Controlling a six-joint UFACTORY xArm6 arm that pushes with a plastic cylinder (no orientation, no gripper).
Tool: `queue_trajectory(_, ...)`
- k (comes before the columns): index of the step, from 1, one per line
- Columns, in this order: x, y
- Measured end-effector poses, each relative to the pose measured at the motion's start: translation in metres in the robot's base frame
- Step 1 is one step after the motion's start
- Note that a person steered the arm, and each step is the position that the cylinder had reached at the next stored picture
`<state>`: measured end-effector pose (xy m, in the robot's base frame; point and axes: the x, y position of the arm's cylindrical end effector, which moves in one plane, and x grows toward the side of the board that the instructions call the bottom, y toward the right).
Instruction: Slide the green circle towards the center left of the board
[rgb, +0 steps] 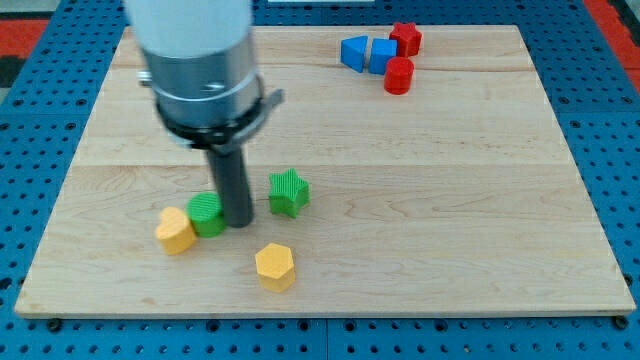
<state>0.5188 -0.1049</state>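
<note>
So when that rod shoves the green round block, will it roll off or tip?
Probably neither: the green circle lies flat and squat, so it should slide. My tip sits at its right edge. It may bump the yellow block touching its left.

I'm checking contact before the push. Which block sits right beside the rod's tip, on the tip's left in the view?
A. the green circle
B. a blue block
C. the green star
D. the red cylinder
A: my tip stands against the right side of the green circle, which has a yellow block on its other side; the green star lies apart on the view's right.
</note>
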Motion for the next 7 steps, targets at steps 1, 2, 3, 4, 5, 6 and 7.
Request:
queue_trajectory(1,0.001,0.006)
queue_trajectory(2,0.016,0.009)
queue_trajectory(3,0.001,-0.030)
queue_trajectory(4,-0.026,-0.079)
queue_trajectory(5,-0.015,-0.073)
queue_trajectory(6,-0.018,-0.105)
queue_trajectory(7,-0.027,-0.132)
